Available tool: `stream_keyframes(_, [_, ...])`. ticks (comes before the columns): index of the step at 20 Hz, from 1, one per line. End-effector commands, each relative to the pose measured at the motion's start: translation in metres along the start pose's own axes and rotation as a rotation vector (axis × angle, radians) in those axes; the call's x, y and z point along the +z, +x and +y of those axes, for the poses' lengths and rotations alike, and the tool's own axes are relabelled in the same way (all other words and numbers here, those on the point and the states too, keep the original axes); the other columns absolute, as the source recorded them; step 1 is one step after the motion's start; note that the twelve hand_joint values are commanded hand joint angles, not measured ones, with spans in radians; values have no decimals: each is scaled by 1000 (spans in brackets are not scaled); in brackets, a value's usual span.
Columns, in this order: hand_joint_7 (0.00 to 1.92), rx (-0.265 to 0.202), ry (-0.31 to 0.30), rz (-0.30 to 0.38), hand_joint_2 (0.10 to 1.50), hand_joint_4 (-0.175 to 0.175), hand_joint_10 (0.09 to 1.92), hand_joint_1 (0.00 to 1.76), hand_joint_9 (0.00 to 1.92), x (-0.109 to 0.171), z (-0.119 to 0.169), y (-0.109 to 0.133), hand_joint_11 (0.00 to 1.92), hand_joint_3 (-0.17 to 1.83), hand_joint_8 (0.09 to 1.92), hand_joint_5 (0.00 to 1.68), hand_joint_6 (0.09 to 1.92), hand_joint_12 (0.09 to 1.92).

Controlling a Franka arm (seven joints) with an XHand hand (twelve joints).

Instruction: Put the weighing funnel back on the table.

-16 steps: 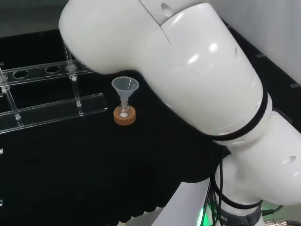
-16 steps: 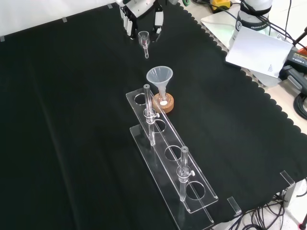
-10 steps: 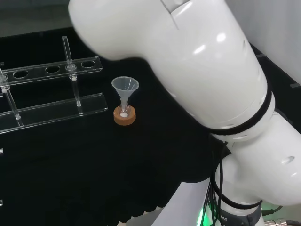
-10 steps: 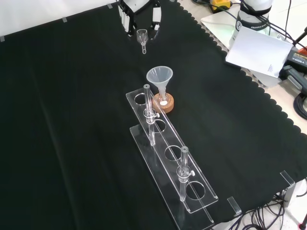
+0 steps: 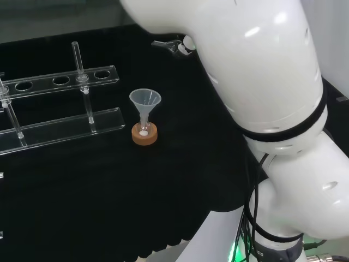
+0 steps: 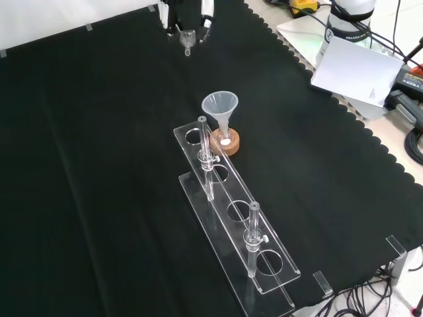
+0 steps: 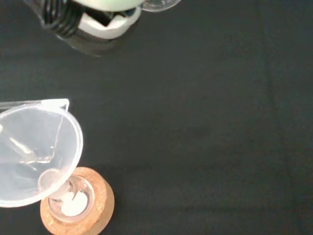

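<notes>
The weighing funnel is pinched between the fingers of the hand, at the far edge of the black cloth as the front view shows it. The hand is closed on it, with a finger on either side of the little cup. We take that side-on pinch to be deliberate: it leaves the stem free and the underside clear for setting down. The piece is still held well above the cloth, so we judge the putting-down not yet finished. Its long axis runs from cup to stem. The cup sits nearest the palm and the short stem points away from the hand, toward the funnel. Both looking-down views agree on that heading, but we cannot say how steeply it slopes. It lies well apart from the funnel, which stands mouth up with its stem in a small flask on a cork ring. Just beyond that, nearer the front camera, stands the clear test-tube rack. The bare cloth around the hand seems to us a sensible spot, clear of the other glassware.
</notes>
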State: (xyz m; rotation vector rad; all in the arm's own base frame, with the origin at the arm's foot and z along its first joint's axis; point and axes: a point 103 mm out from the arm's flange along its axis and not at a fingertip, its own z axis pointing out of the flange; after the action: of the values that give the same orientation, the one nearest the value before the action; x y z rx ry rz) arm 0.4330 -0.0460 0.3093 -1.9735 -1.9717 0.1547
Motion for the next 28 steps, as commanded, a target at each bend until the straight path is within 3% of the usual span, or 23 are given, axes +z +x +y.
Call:
stream_keyframes(1, [1051,36,-16,116,735,175,87,1112,1440,-6,5,-25,1177,517,510,1267,629,788])
stream_keyframes(7, [1049,69,-24,162,735,175,87,1112,1440,-4,10,-46,1176,517,512,1266,630,788])
stream_keyframes(15, [1049,66,-18,70,736,175,87,1112,1442,11,27,-57,1176,516,515,1265,632,790])
stream_keyframes(28, [1048,111,85,-79,738,175,87,1111,1442,68,101,-67,1175,515,520,1263,635,792])
